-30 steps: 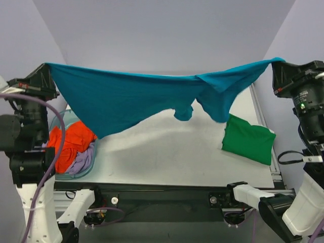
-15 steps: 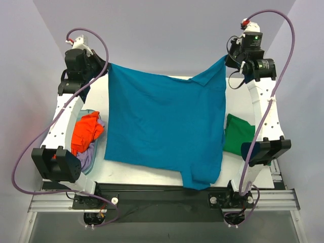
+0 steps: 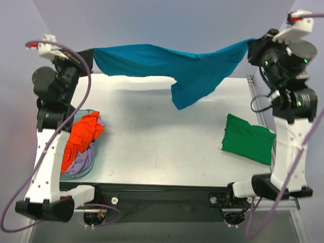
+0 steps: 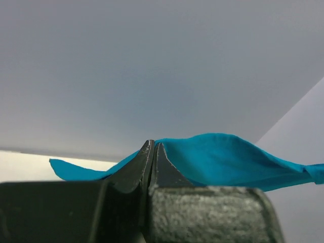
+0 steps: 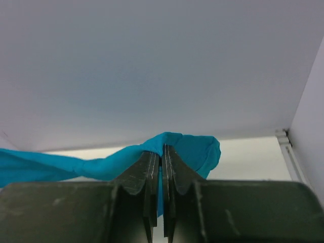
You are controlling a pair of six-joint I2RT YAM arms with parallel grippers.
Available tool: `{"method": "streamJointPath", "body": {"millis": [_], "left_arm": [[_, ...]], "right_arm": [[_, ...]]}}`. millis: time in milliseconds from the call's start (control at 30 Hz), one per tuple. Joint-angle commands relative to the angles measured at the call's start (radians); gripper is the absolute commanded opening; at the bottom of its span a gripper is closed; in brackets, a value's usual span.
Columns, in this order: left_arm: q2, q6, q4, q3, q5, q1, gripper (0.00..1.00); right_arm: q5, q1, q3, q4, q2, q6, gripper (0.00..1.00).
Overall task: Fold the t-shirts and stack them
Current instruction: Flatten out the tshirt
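Where the counter [image 3: 162, 147] lies nearest: orange t-shirt [image 3: 83, 132] and lavender t-shirt [image 3: 81, 162] heaped in basket [image 3: 76, 175], left; green t-shirt [image 3: 248, 140] folded flat, right. Farther back: teal-blue t-shirt [image 3: 167, 62], aloft, stretched, sagging mid-span, ends clamped in left jaws and right jaws.

No legible text, labels, brands, numbers or signs in any view (all three checked).

Stretched shirt [image 3: 167, 63] spans the table [image 3: 162, 136] along its far edge, raised above it, one end pinched in the left gripper [image 4: 152, 148], the other in the right gripper [image 5: 162, 150]. Folded shirt [image 3: 248, 139] lies on the table's right side. Basket [image 3: 92, 161], on the left, contains a heap of shirts [image 3: 83, 132].
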Motion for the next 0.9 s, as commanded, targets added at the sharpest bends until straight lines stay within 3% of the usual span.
{"method": "streamJointPath", "body": {"millis": [0, 200, 433, 667, 767, 833, 867], "left_arm": [[-0.117, 0.0, 0.161, -0.066, -0.068, -0.01, 0.0], [-0.334, 0.078, 0.155, -0.116, -0.246, -0.01, 0.0], [-0.336, 0.108, 0.106, -0.062, -0.314, -0.01, 0.0], [-0.103, 0.104, 0.03, -0.12, -0.24, -0.008, 0.0], [0.093, 0.115, 0.032, -0.155, -0.208, -0.002, 0.0], [0.29, 0.118, 0.003, -0.131, -0.18, -0.001, 0.0], [0.358, 0.111, -0.017, -0.072, -0.16, -0.001, 0.15]], "right_arm": [[-0.016, -0.001, -0.095, 0.194, -0.157, -0.019, 0.0], [-0.04, 0.002, -0.188, 0.323, -0.298, -0.038, 0.0], [-0.045, 0.002, -0.09, 0.308, -0.259, -0.053, 0.0], [-0.02, 0.004, -0.144, 0.305, -0.023, -0.004, 0.0], [0.019, 0.005, -0.179, 0.277, 0.12, 0.045, 0.0], [0.083, 0.005, -0.121, 0.199, 0.311, 0.07, 0.0], [0.089, 0.004, -0.065, 0.156, 0.458, 0.074, 0.0]]}}
